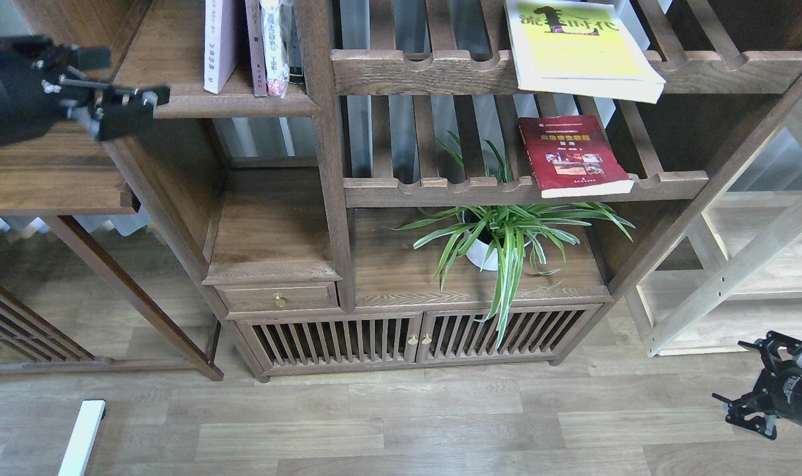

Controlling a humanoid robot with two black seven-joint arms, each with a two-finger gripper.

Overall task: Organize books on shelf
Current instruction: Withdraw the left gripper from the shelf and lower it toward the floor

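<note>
At the far left my left gripper hangs in front of the dark-brown shelf, just off the left end of its rounded front lip; its fingers look spread with nothing between them, though motion blur softens the outline. It sits close enough to that lip that a careless swing to the right could knock the board or clip the lavender-white book, which stands upright on the shelf and leans slightly, with a few other upright volumes just beside it on the right. A bump there could tip the row like dominoes. Further right, the yellow-green book lies flat on the upper slatted rack with its near corner overhanging the scalloped rail; a clumsy pinch or a nudge from below could slide it off onto the red book on the lower rack, or down into the spider plant below. The red book also pokes over its rail, so dragging rather than lifting risks the same fall. At the far right, low near the floor, my right gripper appears spread and empty, well apart from every book, so any reach up from there must clear the plant's leaves.
</note>
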